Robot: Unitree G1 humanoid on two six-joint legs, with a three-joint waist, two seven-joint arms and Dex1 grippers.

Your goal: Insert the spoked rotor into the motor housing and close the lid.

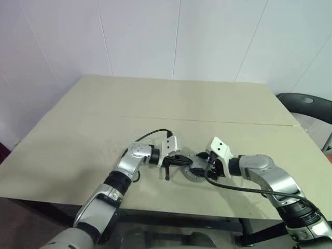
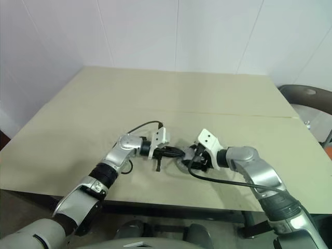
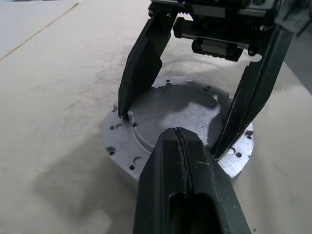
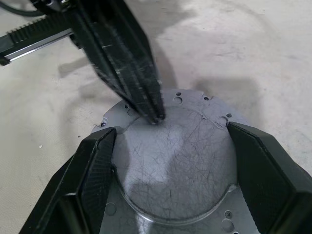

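**Both hands meeting over the housing at the near edge**

Room: pale panelled walls are standing behind; a dark chair (image 1: pixel 306 106) is sitting at the far right. The surface (image 1: pixel 171 109), a wide beige top with a seam across it, is lying bare apart from the work.

The motor housing (image 1: pixel 194 174) is resting flat near the front edge, round, so no long axis; its grey lid (image 3: pixel 173 113) is lying on top. The right hand (image 4: pixel 170 161) is straddling it, fingers (image 4: pixel 90 168) spread and touching the raised lid's rim on both sides. The left hand (image 3: pixel 183 141), pressed together and empty, is pointing in from the robot's left, its tip touching the lid's edge. Judging by this, pressing down comes next.
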